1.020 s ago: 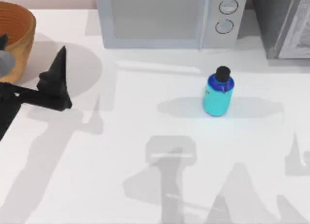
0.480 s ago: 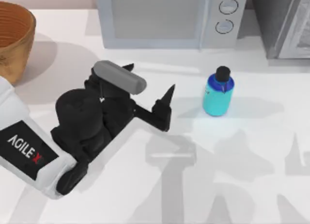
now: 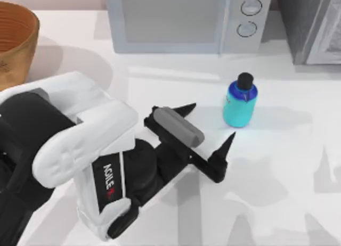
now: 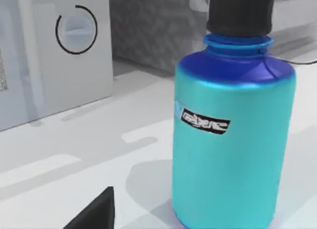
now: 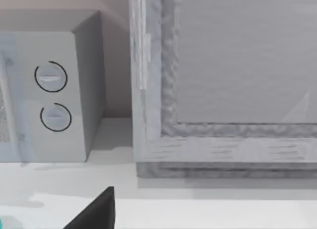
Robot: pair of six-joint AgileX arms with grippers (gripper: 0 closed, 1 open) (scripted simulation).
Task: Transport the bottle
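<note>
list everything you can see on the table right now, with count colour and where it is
bottle: 1, turquoise body, darker blue shoulder, black cap, upright on the table, right of centre, in front of the microwave
microwave: 1, pale grey with two round dials, at the back, centre
wooden bowl: 1, brown, back left corner, partly cut off
grey cabinet: 1, textured grey, back right corner
table: 1, white, under everything
left arm: 1, white and black, reaching in from the left
left hand: 1, black, open, fingers pointing toward the bottle, just left of it and not touching
</note>
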